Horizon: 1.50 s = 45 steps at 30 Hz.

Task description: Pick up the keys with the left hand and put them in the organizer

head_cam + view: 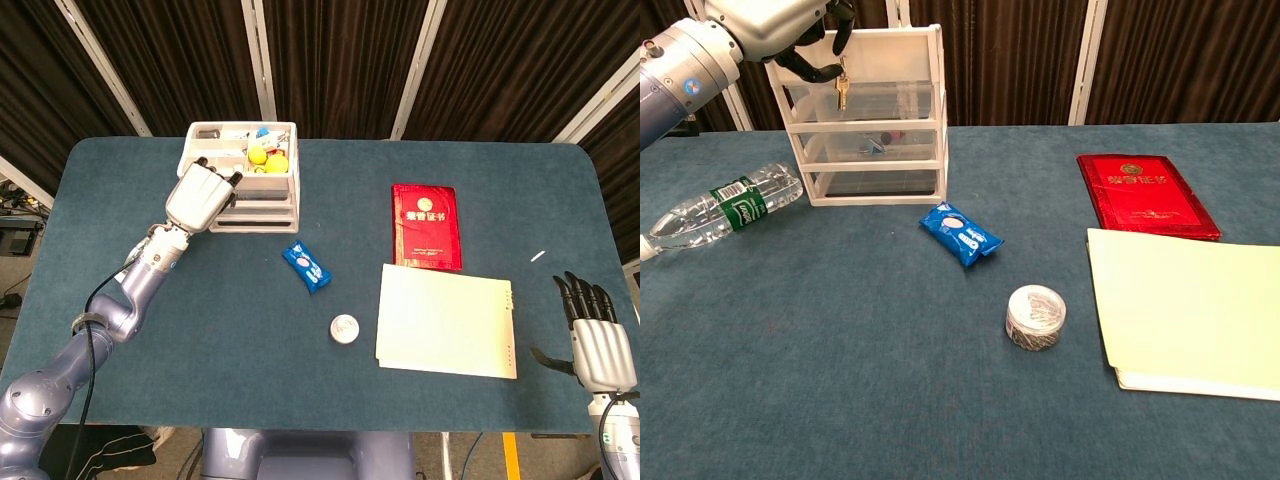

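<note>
Keys dangle below left hand's curled fingers.

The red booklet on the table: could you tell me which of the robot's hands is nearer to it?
Right, though neither is close. The right hand is held open above the table's near right corner, below and right of the red booklet. The left hand is farther off, at the organizer, holding the keys.

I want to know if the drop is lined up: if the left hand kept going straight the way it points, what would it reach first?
Probably the organizer: the left hand, holding the keys, points at its top tray; depth is unclear.
</note>
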Available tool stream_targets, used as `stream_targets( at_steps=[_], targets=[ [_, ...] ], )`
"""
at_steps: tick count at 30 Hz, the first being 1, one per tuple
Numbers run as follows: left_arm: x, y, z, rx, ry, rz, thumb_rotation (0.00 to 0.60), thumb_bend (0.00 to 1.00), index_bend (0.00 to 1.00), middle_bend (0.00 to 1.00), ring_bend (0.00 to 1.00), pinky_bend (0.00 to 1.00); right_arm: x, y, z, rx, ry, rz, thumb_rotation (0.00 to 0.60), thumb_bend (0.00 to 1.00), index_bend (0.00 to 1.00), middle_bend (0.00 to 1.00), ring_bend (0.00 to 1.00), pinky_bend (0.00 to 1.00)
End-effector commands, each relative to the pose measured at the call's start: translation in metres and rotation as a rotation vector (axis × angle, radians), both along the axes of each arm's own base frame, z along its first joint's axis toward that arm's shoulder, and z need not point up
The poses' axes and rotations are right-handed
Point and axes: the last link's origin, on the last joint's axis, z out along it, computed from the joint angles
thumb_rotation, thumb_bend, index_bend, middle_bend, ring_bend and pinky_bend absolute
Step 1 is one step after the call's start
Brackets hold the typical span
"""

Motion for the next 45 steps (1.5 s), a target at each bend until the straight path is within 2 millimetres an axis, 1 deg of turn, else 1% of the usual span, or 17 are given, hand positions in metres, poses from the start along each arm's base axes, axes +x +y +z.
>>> stream_targets(
  at_steps=[1, 3, 13, 22, 28, 34, 40, 45],
  targets=[
    [0.001, 0.000, 0.000, 0.005, -0.003, -0.002, 0.600, 0.26, 0.53, 1.00, 0.86, 0.73, 0.000, 0.000, 0.000, 0.000, 0.001, 0.000, 0.600, 0.02, 0.00, 0.00, 0.00, 0.00],
    [0.002, 0.000, 0.000, 0.007, -0.008, -0.002, 0.600, 0.24, 0.53, 1.00, 0.86, 0.73, 0.000, 0.000, 0.000, 0.000, 0.000, 0.000, 0.600, 0.02, 0.00, 0.00, 0.00, 0.00],
    [0.007, 0.000, -0.002, 0.025, -0.025, -0.007, 0.600, 0.23, 0.52, 1.00, 0.86, 0.73, 0.000, 0.001, 0.000, 0.001, -0.002, 0.000, 0.600, 0.02, 0.00, 0.00, 0.00, 0.00],
    [0.016, 0.001, -0.004, 0.034, -0.055, -0.009, 0.600, 0.20, 0.53, 1.00, 0.86, 0.73, 0.000, 0.001, 0.001, -0.001, -0.004, 0.001, 0.600, 0.02, 0.00, 0.00, 0.00, 0.00],
    [0.015, 0.002, -0.006, 0.041, -0.071, 0.014, 0.600, 0.17, 0.54, 1.00, 0.86, 0.73, 0.001, 0.001, 0.001, -0.003, -0.007, 0.003, 0.600, 0.02, 0.00, 0.00, 0.00, 0.00],
    [0.013, 0.003, -0.003, 0.054, -0.077, 0.025, 0.600, 0.14, 0.54, 1.00, 0.86, 0.73, 0.001, 0.001, 0.001, -0.004, -0.008, 0.004, 0.600, 0.02, 0.00, 0.00, 0.00, 0.00],
    [0.015, 0.004, -0.002, 0.060, -0.093, 0.029, 0.600, 0.13, 0.53, 1.00, 0.86, 0.73, 0.001, 0.001, 0.001, -0.003, -0.006, 0.004, 0.600, 0.02, 0.00, 0.00, 0.00, 0.00],
    [0.018, 0.003, -0.004, 0.063, -0.106, 0.035, 0.600, 0.13, 0.53, 1.00, 0.86, 0.73, 0.001, 0.001, 0.001, -0.004, -0.007, 0.004, 0.600, 0.02, 0.00, 0.00, 0.00, 0.00]
  ],
)
